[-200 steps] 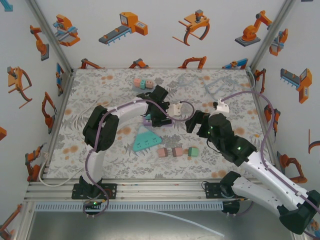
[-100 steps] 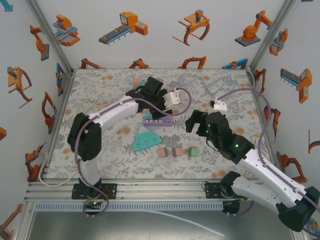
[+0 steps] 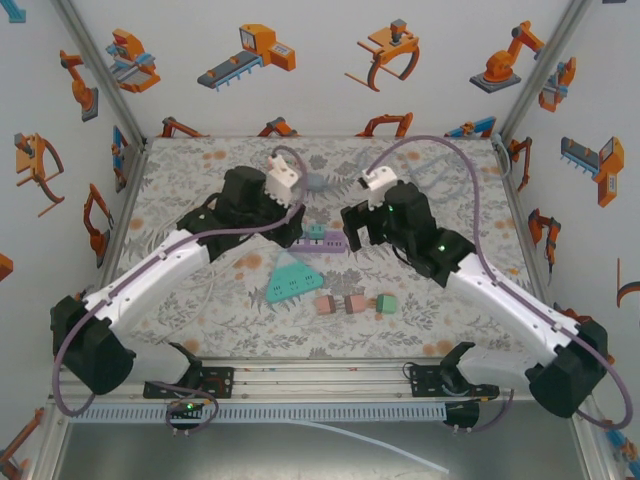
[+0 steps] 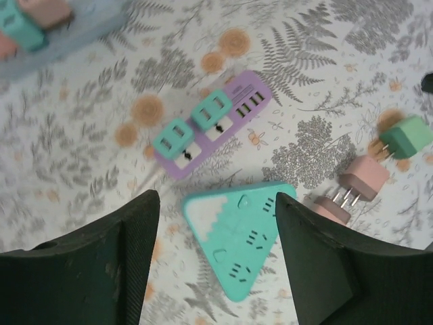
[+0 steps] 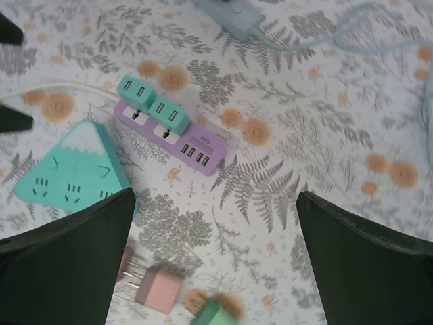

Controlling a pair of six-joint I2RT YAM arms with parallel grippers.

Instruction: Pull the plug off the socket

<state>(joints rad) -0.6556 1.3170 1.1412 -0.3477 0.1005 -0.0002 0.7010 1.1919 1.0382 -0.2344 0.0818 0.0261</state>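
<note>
Clearly nothing's pulled: 2 plugs sit in the strip; my left gripper and right gripper gape empty.

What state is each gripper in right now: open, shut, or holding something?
Left gripper: open, holding nothing.
Right gripper: open, holding nothing.

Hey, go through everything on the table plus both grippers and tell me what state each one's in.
Purple power strip: two teal plugs seated in it.
Teal triangular socket: nothing plugged in.
Pink plugs: lying loose, prongs showing.
Green plug: loose, unplugged.
Left gripper: open, holding nothing.
Right gripper: open, holding nothing.
</note>
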